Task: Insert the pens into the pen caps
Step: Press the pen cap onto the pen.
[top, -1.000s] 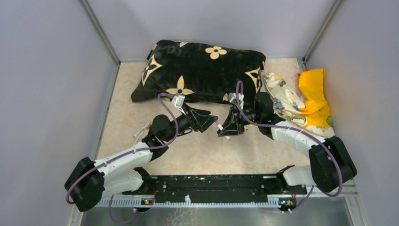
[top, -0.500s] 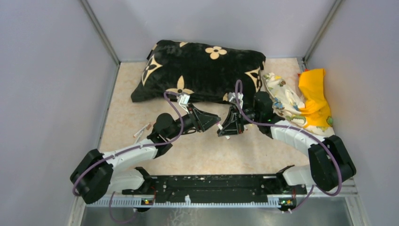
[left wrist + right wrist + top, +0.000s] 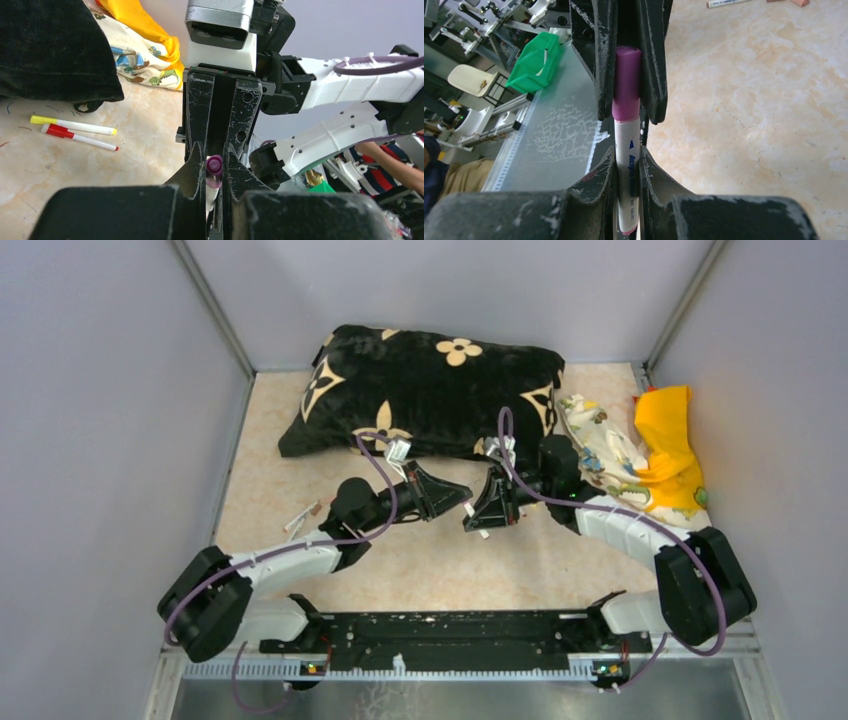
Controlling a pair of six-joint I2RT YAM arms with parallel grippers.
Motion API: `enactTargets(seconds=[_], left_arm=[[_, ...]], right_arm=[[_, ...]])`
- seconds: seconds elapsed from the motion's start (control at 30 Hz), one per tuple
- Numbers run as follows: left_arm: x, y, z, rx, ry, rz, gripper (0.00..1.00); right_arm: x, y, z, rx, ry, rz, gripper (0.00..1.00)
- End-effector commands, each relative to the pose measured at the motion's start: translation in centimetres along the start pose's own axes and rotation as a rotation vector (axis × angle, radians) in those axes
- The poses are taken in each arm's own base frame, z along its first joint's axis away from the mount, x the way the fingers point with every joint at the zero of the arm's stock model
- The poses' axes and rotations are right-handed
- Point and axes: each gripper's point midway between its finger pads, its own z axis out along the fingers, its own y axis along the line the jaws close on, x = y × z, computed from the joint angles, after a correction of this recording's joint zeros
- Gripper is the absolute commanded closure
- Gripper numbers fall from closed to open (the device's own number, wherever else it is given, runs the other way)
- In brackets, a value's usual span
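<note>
A white pen (image 3: pixel 627 150) with a purple pen cap (image 3: pixel 627 80) on its tip is held above the table between both grippers. My right gripper (image 3: pixel 627 152) is shut on the white barrel. My left gripper (image 3: pixel 215 149) faces it tip to tip and is shut on the purple cap (image 3: pixel 214 166). From above, the two grippers (image 3: pixel 462 500) meet in front of the cushion. A yellow-capped pen (image 3: pixel 72 125) and a red-capped pen (image 3: pixel 79 137) lie side by side on the table.
A black flowered cushion (image 3: pixel 430 390) lies at the back. A patterned cloth (image 3: pixel 605 455) and a yellow cloth (image 3: pixel 672 445) sit at the back right. More pens (image 3: pixel 300 518) lie at the left, beside my left arm.
My left gripper has moved right to the pen's tip and closed on the purple cap. The right gripper has stayed still with the pen.
</note>
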Motion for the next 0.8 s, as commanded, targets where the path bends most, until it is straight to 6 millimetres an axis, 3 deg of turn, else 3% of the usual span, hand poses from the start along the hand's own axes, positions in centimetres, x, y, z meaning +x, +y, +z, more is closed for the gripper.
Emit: enactTargets(seconds=[0.0, 0.1, 0.3, 0.37, 0.43, 0.47, 0.6, 0.77], left_arm=[[6.4, -0.5, -0.4, 0.066, 0.265, -0.009, 1.0], [9.3, -0.8, -1.9, 0.126, 0.369, -0.026, 1.0], [12.5, -1.8, -3.6, 0.193, 0.52, -0.084, 1.0], [13.3, -1.1, -3.8, 0.157, 0.568, -0.099, 1.0], [13.5, 0.5, -3.6, 0.051, 0.578, -0.102, 1.0], [13.7, 1.4, -3.7, -0.01, 0.584, -0.109, 1.0], [14.5, 3.0, -3.3, -0.158, 0.584, -0.165, 1.0], [14.8, -0.7, -2.9, 0.053, 0.586, -0.182, 1.0]], right_arm=[[-4.4, 1.0, -0.3, 0.011, -0.064, -0.158, 1.0], [-5.2, 1.9, -0.9, -0.023, -0.098, -0.174, 1.0], [-5.7, 2.5, -1.1, -0.045, -0.111, -0.176, 1.0], [-6.5, 1.5, -1.4, 0.014, -0.128, -0.209, 1.0], [-7.0, -1.2, -2.0, 0.178, -0.1, -0.255, 1.0], [-6.3, -2.3, -2.5, 0.256, -0.061, -0.223, 1.0], [-7.2, -4.3, -3.8, 0.413, -0.07, -0.244, 1.0], [-7.5, -2.9, -3.4, 0.327, -0.085, -0.259, 1.0]])
